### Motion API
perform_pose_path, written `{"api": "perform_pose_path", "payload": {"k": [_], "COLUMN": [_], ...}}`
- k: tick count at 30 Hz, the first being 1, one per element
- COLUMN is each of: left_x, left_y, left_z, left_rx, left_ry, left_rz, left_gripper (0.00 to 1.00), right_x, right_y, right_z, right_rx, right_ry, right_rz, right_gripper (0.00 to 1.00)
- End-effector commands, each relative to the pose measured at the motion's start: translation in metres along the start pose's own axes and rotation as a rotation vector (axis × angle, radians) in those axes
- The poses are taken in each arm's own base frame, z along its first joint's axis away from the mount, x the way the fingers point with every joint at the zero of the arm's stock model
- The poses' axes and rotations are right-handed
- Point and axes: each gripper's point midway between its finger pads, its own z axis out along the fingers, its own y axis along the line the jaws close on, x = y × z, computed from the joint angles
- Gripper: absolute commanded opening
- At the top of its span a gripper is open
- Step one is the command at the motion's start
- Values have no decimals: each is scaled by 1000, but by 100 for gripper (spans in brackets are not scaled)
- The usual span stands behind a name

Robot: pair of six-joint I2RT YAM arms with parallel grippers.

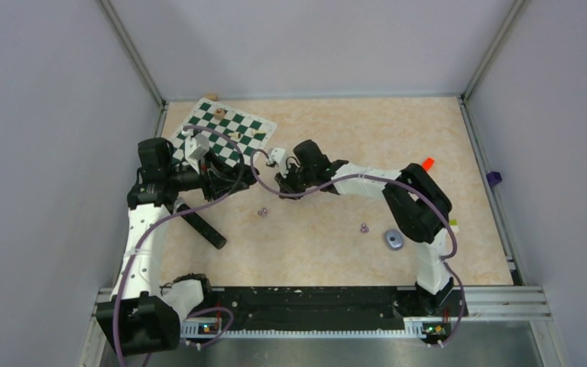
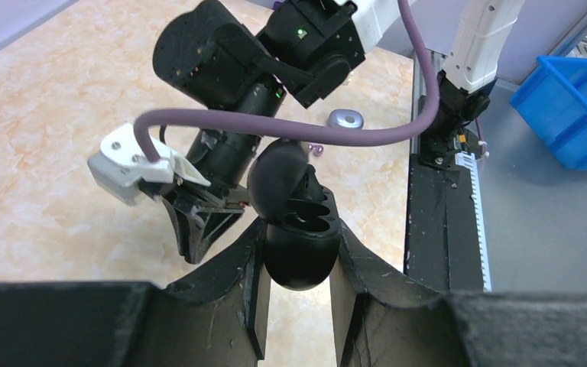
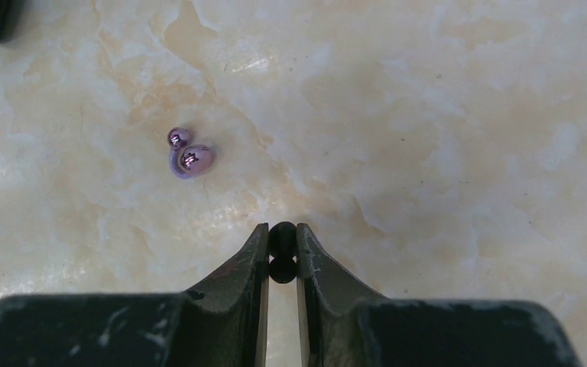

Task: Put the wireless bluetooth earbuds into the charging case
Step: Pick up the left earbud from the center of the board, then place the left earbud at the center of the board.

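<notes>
**Q:** What do the earbuds look like, and where are they?

**A:** They are tiny. One black earbud (image 3: 283, 240), glossy with two rounded lobes, is pinched between the fingers of the right gripper (image 3: 282, 232). Those fingers stand only a narrow gap apart, above the marbled beige table (image 3: 466, 115). A purple earbud (image 3: 191, 157), shiny with a smaller bead-like tip, lies on the table up and to the left of those fingers, clear of them.

**Q:** And the case?

**A:** The black charging case (image 2: 302, 264) is a rounded oval. The left gripper (image 2: 299, 237) clamps its lower half and holds it above the table. The lid (image 2: 275, 174) is hinged open, showing two hollow wells.

**Q:** What does each camera show that the others do not?

**A:** Only the right wrist view shows the black bud in the grip. Only the left wrist view shows the open case, with the right gripper just to its left and not touching it. The overhead view is too far off to make out either one. It does show both grippers close together beside a green-and-white chessboard (image 1: 225, 130). It also shows a second purple earbud (image 1: 364, 227) farther right, near an oval lilac-grey case (image 1: 394, 239) on the table.
</notes>
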Motion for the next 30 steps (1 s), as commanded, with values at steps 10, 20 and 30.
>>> {"api": "perform_pose_path", "payload": {"k": [10,20,30], "left_x": [-10,-3,-3], "left_y": [-18,7,2], "left_z": [0,11,49], "left_rx": [82,113,267], "left_ry": [-33,-8,75], "left_rz": [54,-50,-125], "left_gripper": [0,0,0], "right_x": [-57,-153,-200], "right_y": [-60,-48,2], "right_z": [-82,-207,-285], "right_rx": [39,-29,-198], "right_ry": [-294,-665,-869], "right_rz": [207,142,98], "right_gripper": [7,7,7]}}
